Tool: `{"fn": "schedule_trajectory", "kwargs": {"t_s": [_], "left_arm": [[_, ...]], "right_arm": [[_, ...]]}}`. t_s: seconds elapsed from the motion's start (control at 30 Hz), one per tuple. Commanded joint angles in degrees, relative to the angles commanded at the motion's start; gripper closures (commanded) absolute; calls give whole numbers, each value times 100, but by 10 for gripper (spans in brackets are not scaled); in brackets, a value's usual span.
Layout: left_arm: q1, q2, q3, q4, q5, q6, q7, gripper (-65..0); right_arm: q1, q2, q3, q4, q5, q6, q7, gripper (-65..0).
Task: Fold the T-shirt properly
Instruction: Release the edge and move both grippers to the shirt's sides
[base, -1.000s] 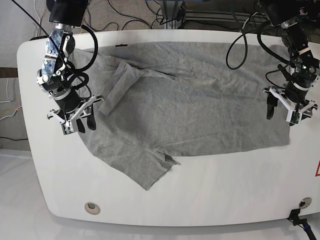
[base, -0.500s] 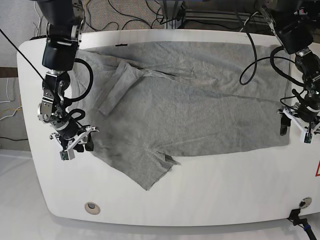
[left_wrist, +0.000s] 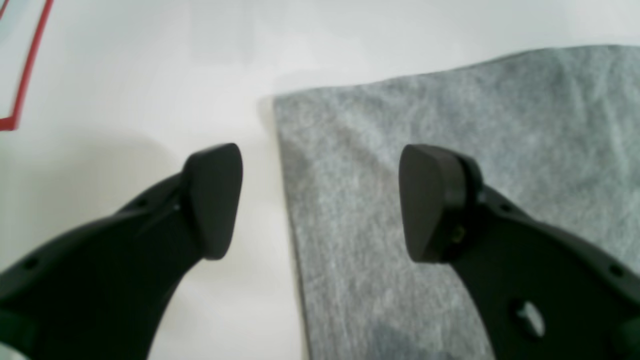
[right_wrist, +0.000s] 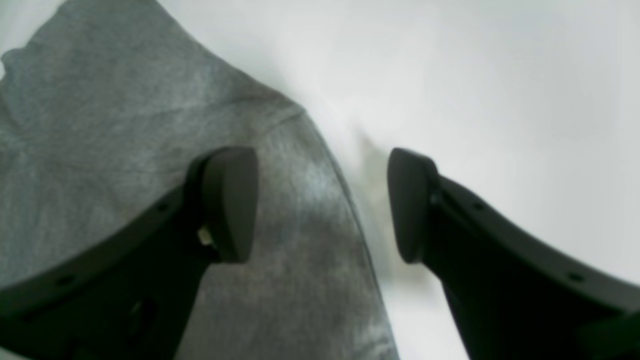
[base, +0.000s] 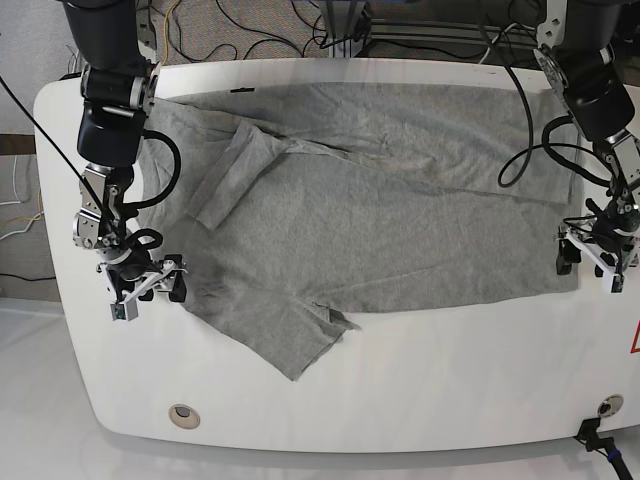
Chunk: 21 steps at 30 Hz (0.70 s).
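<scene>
White table (base: 420, 400), rounded corners, cables behind. Grey T-shirt (base: 400, 215) spread flat across it, one sleeve folded over. Both arms have dropped low to the near edges since a second ago: grasp looks imminent. Left gripper (left_wrist: 320, 200) spread, straddling the hem corner. Right gripper (right_wrist: 322, 202) spread, astride the shirt's edge.

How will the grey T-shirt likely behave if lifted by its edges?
The T-shirt would probably drape limply: it lies flat and creased on the table. Thin fabric suggests it is light. Both open grippers, left and right, straddle edges, so pinches may slip.
</scene>
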<state>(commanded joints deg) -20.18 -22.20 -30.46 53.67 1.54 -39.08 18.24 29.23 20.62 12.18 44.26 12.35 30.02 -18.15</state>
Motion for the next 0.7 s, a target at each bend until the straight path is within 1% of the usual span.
{"fn": "schedule_trajectory", "kwargs": {"t_s": [0.23,0.3,0.37,0.47,0.5,0.6,0.7], "left_arm": [[-325,-220,0,-791,0,0,-360,-468],[-378,-237,9,-941,0,0,-378,-468],[-440,-308,97,-967,-9,0,-378,-468],[-448,-308,141,-993,-18,0,-378,-468],[-448,-308,141,-993,-18,0,-378,-468],[-457,-308,132,-993,-26,18,-378,-468],[-466,-308,123,-993,-26,18,-378,-468]], "right_arm": [[0,-35,0,-343,0,9,53,-397],[-18,-44,0,-343,0,9,53,-397],[-26,-141,0,-352,0,9,53,-397],[-97,-211,-9,-352,9,9,53,-397],[-132,-255,-53,-334,9,9,53,-397],[-185,-325,-440,-316,62,9,53,-397],[-281,-369,-545,-308,62,9,53,-397]]}}
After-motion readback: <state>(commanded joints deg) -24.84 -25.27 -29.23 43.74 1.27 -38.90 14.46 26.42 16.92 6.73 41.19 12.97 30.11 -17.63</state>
